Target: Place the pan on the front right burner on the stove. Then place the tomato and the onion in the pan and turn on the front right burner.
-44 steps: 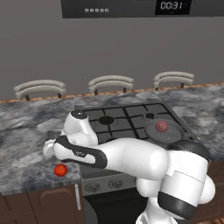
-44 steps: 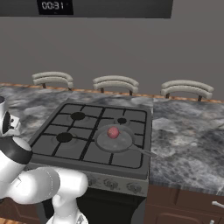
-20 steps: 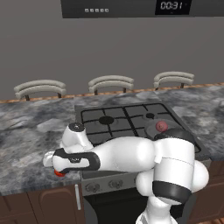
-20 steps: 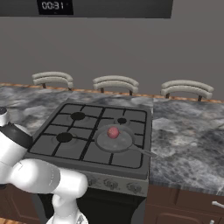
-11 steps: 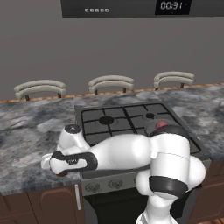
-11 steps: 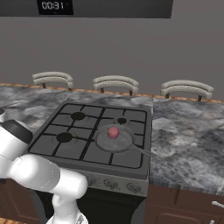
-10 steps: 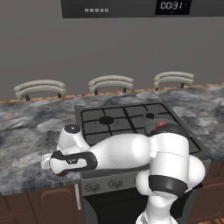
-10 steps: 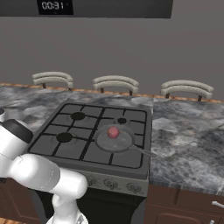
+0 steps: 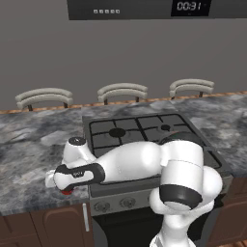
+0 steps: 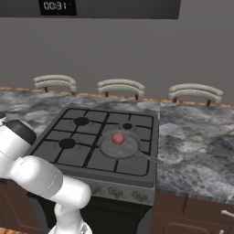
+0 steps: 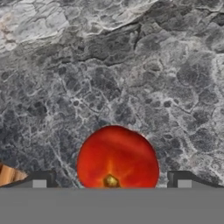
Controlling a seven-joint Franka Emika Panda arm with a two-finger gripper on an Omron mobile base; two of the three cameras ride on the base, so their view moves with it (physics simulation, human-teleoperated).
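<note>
Presently: tomato (image 11: 117, 157), glossy red ball, lower centre of the hand view, resting on the grey marbled desk (image 11: 131, 74). Tool (image 11: 111, 183) fingers spread wide, one either side, not touching it. Handling, judged: light, firm but bruisable, smooth-skinned and prone to roll — grip across its widest middle, gently. Room: open desk all around; the desk's front edge lies close at lower left. Pan (image 10: 119, 145) sits on the stove (image 10: 98, 137), mid-frame in the right base view, onion (image 10: 118, 138) inside.

Clock display (image 9: 192, 6) on the dark panel above the stove (image 9: 140, 128) — reads 00:31; nothing else legible.
</note>
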